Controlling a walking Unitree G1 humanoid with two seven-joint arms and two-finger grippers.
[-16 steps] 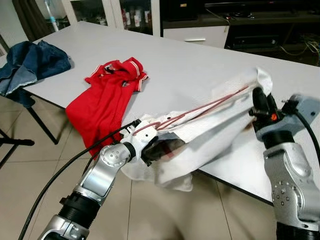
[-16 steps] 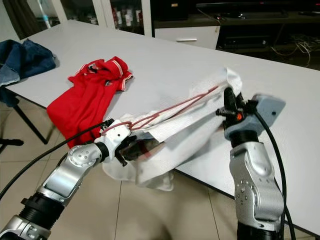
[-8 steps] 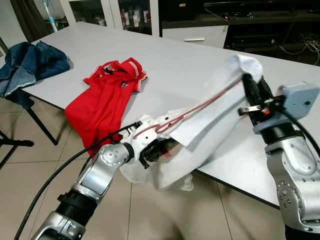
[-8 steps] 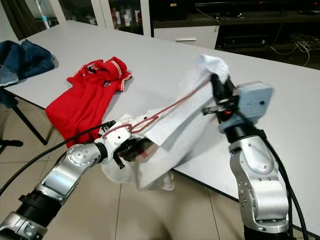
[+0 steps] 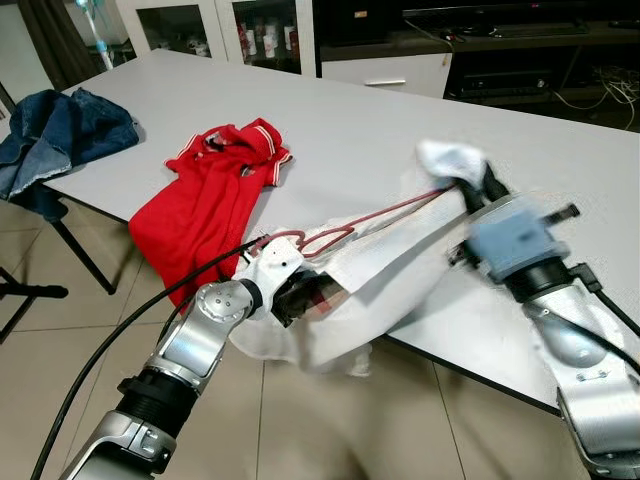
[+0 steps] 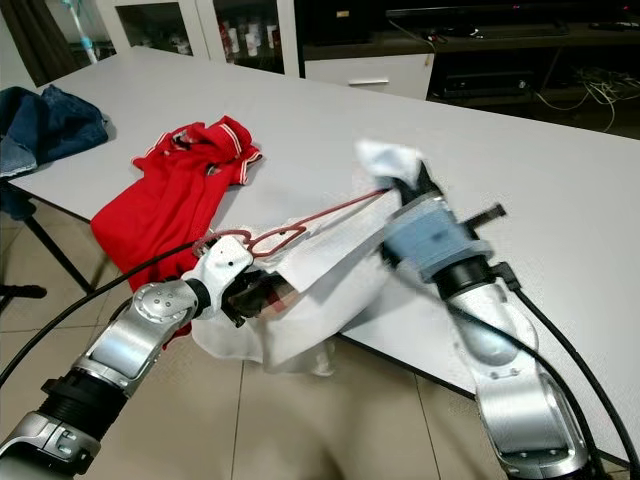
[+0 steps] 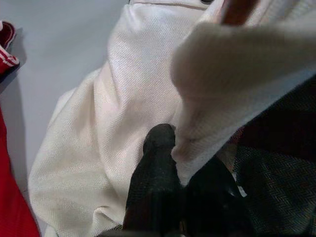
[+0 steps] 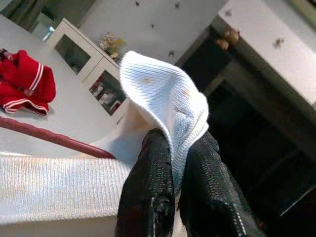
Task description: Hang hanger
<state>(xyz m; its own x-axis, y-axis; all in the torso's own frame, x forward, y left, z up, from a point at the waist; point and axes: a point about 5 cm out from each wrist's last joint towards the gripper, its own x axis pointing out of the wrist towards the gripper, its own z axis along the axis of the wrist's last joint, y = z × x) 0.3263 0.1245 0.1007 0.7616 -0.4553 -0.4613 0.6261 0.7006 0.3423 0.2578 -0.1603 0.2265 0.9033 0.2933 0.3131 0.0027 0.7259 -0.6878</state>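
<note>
A white shirt [image 5: 400,265] with a thin dark-red hanger [image 5: 380,213] threaded in it stretches between both grippers over the table's near edge. Its lower part droops below the tabletop. My left gripper [image 5: 298,297] is tucked into the shirt's low end by the hanger's looped end [image 5: 318,240], shut on the cloth [image 7: 123,98]. My right gripper [image 8: 173,140] is shut on the shirt's other end [image 8: 163,94], raised a little above the table; the hanger rod [image 8: 49,138] runs just beside its fingers. That bunched end [image 6: 385,158] is blurred by motion.
A red polo shirt [image 5: 205,195] hangs over the table's near edge to my left. Blue jeans [image 5: 60,130] lie at the far left corner. The grey table [image 5: 360,110] is bare behind the shirt. Cabinets [image 5: 370,40] stand beyond it. A black cable [image 5: 130,330] trails from my left arm.
My right gripper has swung left and turned over with the shirt's end still in it, so the shirt lies slacker. The left gripper has barely shifted.
</note>
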